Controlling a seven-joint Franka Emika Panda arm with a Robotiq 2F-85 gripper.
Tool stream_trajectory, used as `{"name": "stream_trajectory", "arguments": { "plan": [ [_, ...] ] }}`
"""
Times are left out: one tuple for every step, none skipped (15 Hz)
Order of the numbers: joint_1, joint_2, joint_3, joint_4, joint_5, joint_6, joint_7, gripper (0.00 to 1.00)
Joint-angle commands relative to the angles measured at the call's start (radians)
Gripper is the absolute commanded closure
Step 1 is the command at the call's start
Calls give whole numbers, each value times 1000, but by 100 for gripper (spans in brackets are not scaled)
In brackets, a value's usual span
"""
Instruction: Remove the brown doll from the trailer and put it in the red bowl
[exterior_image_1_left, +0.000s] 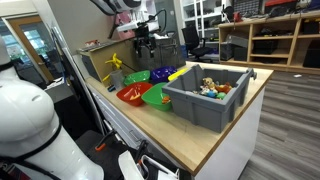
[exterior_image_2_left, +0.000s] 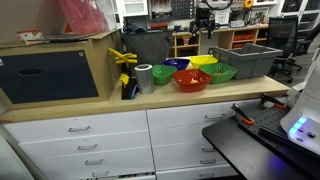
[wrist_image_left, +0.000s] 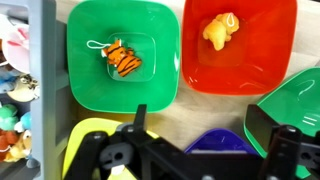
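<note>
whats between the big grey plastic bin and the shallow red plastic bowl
A square green plastic bowl holding a small orange striped toy sits between the grey plastic bin and the red plastic bowl, seen in the wrist view.

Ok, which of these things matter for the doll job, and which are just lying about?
Job: trailer, the grey bin; red bowl; brown doll, already lying in the red bowl.
Lying about: green bowl holding a striped toy; yellow bowl; purple bowl.
</note>
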Motion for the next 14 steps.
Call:
{"name": "stream_trajectory", "arguments": {
  "plan": [
    [-8, -47, -6, 55, 20, -118, -22, 0],
    [-7, -57, -5, 67, 22, -145, -22, 0],
    [-6, -65, -3, 79, 25, -169, -20, 0],
    [-6, -73, -2, 89, 31, -189, -22, 0],
    [-5, -81, -2, 99, 34, -209, -22, 0],
    [-3, -88, 0, 107, 37, -225, -20, 0],
    [-2, -96, 2, 116, 35, -243, -20, 0],
    [0, -103, 4, 122, 35, -259, -22, 0],
    [2, -110, 6, 129, 28, -273, -20, 0],
    [3, -116, 9, 138, 23, -288, -22, 0],
    [5, -122, 12, 146, 19, -301, -21, 0],
    [6, -130, 14, 153, 15, -314, -22, 0],
    [8, -137, 16, 158, 10, -322, -22, 0],
    [9, -144, 18, 163, 6, -331, -24, 0]
  ]
}}
